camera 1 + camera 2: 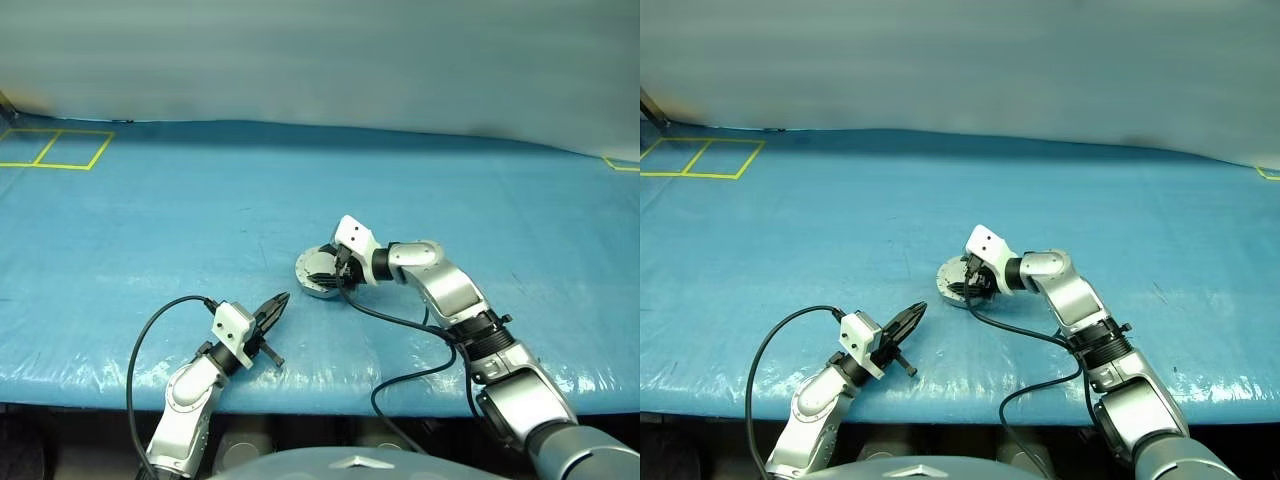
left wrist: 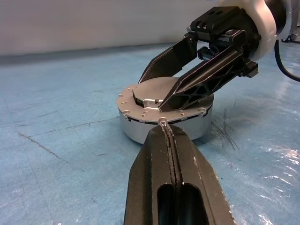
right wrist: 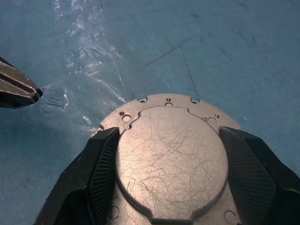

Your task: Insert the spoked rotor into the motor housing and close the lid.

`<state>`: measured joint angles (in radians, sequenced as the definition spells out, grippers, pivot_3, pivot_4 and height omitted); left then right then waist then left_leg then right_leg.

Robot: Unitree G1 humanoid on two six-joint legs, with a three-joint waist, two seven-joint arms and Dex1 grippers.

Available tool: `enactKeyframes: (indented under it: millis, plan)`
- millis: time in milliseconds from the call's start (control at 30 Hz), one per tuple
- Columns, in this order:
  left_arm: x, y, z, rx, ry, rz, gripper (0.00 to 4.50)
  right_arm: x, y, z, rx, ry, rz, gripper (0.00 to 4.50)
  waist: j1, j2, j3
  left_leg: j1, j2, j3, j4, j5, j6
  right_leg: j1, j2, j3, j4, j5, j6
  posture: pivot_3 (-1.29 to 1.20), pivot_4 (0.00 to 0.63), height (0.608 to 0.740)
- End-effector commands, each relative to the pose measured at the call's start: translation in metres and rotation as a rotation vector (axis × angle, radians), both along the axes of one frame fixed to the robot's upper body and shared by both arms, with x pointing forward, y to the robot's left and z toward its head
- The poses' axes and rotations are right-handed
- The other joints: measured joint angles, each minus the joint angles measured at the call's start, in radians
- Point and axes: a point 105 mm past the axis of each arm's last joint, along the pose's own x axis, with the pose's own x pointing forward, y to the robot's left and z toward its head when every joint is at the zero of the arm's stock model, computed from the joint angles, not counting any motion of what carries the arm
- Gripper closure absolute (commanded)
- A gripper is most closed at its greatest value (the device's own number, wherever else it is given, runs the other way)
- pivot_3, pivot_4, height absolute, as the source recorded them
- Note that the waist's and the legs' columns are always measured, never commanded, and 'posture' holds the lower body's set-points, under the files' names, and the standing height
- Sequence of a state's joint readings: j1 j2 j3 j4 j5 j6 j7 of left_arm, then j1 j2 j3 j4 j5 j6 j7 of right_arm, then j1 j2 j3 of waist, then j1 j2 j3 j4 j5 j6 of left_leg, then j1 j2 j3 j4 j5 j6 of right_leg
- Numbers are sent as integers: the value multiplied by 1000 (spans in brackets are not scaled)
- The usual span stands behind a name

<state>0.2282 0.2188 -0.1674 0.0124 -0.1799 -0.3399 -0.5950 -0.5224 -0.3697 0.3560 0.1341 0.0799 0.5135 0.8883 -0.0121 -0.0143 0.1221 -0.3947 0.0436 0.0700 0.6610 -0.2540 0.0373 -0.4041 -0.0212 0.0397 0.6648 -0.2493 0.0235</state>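
Note:
The round grey motor housing (image 2: 164, 127) sits on the blue cover with the lid (image 3: 171, 159) lying flat on top, plain scratched face up. My right gripper (image 3: 169, 136) is closed on the lid, one finger on either side of its raised centre and the tips low on the top face. A short way in front of the housing, my left gripper (image 1: 283, 298) is shut and empty, its tip pointing at the housing's wall. The spoked rotor is hidden.
The blue table cover (image 1: 200, 230) stretches wide around the housing. Yellow tape squares (image 1: 55, 150) mark the far left corner. A black cable (image 1: 400, 325) trails from my right wrist across the cover toward the front edge (image 1: 320, 395).

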Motion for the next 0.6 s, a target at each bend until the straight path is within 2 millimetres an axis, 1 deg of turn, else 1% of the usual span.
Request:
enactKeyframes:
  millis: [33, 167, 367, 433, 600]
  plan:
    - [1, 0, 6, -15, -34, -3, 4500, -10, -30, -44, -126, 163, -143, 1461, 1, 0, 0, -1, 0, 0, 0, 0, 0, -1, -1, -1, 0, 0, 0, 0, 150, 740]
    - [1, -1, 6, -13, -35, -8, 4500, -28, -24, -50, -84, 224, -157, 1461, 5, 0, -2, -4, 0, 0, -2, 0, 0, -3, -4, -3, -2, 0, 0, 0, 150, 740]
    - [1, -1, 6, -14, -35, -15, 4500, -50, -15, -54, -22, 238, -190, 1461, 2, -1, -5, -6, -1, 0, -5, -2, 3, -4, -5, -6, -6, -1, -2, 0, 150, 740]
    - [0, -1, 6, -13, -34, -17, 4500, -58, -12, -53, 2, 245, -198, 1461, 1, -1, -6, -6, -1, 0, -7, -3, 3, -5, -5, -6, -7, -2, -3, 0, 150, 740]
    - [0, -2, 6, -14, -31, -23, 4500, -69, 0, -47, 59, 245, -224, 1461, -1, -3, -7, -6, 0, 0, -9, -3, 3, -5, -5, -7, -7, -3, -4, 0, 150, 740]
